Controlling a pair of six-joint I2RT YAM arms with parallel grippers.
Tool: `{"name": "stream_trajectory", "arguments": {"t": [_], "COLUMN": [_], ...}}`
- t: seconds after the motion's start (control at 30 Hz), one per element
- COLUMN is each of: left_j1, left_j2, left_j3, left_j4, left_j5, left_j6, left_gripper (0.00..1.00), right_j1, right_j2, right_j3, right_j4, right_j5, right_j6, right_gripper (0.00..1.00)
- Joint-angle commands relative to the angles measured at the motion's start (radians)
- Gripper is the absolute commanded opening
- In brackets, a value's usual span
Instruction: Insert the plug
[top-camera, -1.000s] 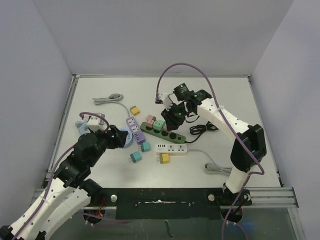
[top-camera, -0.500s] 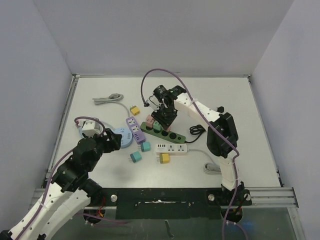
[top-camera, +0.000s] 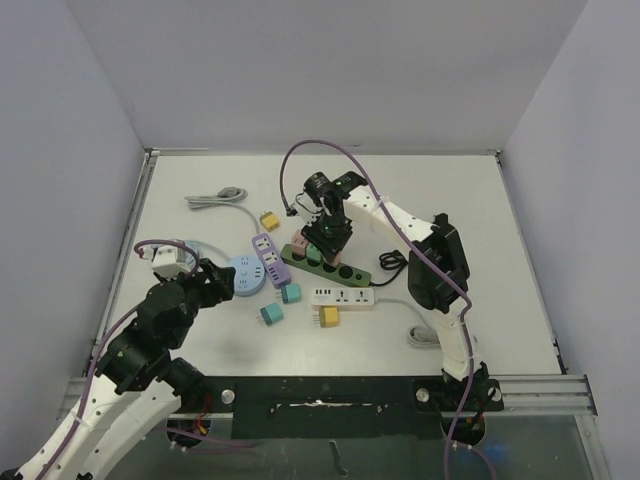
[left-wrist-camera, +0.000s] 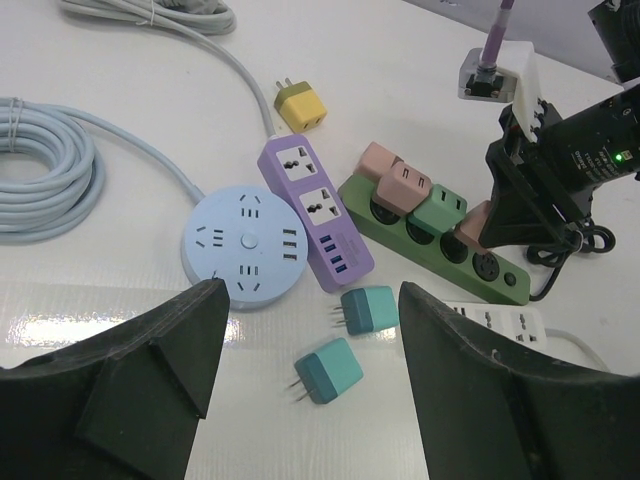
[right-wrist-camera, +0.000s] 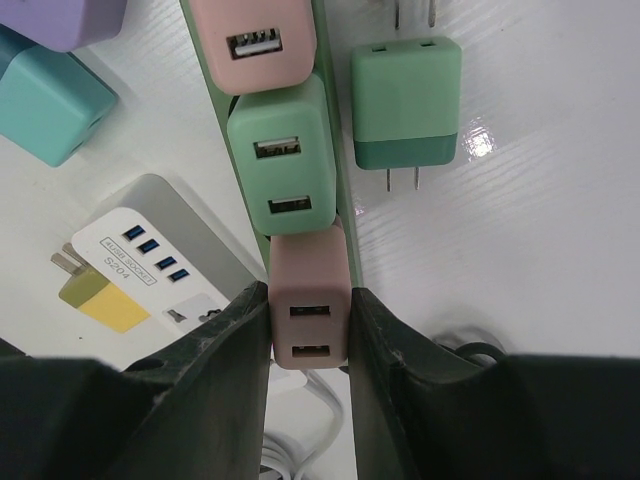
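Right gripper (right-wrist-camera: 310, 293): jaws pressed against the sides of a pink, boxy two-port USB charger plug (right-wrist-camera: 310, 335). The plug sits over the long dark-green plastic power strip (left-wrist-camera: 487, 270), in the right wrist view directly at 6 o'clock of a mint-green charger (right-wrist-camera: 282, 165) standing on that strip; whether its prongs are seated cannot be told. Left gripper (left-wrist-camera: 310, 305): jaws spread wide, holding nothing, with a round pale-blue socket hub (left-wrist-camera: 247, 245) at its 11 o'clock.

The green power strip (top-camera: 352, 270) was shared by all views — seen from high overhead, obliquely from its left, and straight down, close.
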Motion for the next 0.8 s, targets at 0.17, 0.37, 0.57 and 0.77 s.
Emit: {"name": "stream_trajectory", "arguments": {"t": [0.17,0.37,0.57,0.77], "left_j1": [0.003,0.002,0.003,0.004], "left_j2": [-0.009,-0.006,0.000,0.007], "left_j3": [0.003,0.003,0.003,0.005], "left_j4": [0.019,0.020,0.021,0.020], "left_j5": [-0.017,-0.016,-0.018,-0.016], "left_j6": [-0.012,-0.011,-0.010,-0.009], "left_gripper": [0.67,0.67,0.67,0.67], "right_j1": [-0.002,-0.018,-0.019,-0.019], "right_j2": [-0.009,0.000,0.015,0.023], "right_j3": [-0.050,-0.113,-0.105,-0.091], "right_j4": [0.070,0.093,0.104,0.101], "right_j5": [-0.059,0.020,0.107,0.115], "right_j6": [-0.020,-0.034,-0.042,-0.051], "right_gripper": [0.01,0.01,0.01,0.02]}}
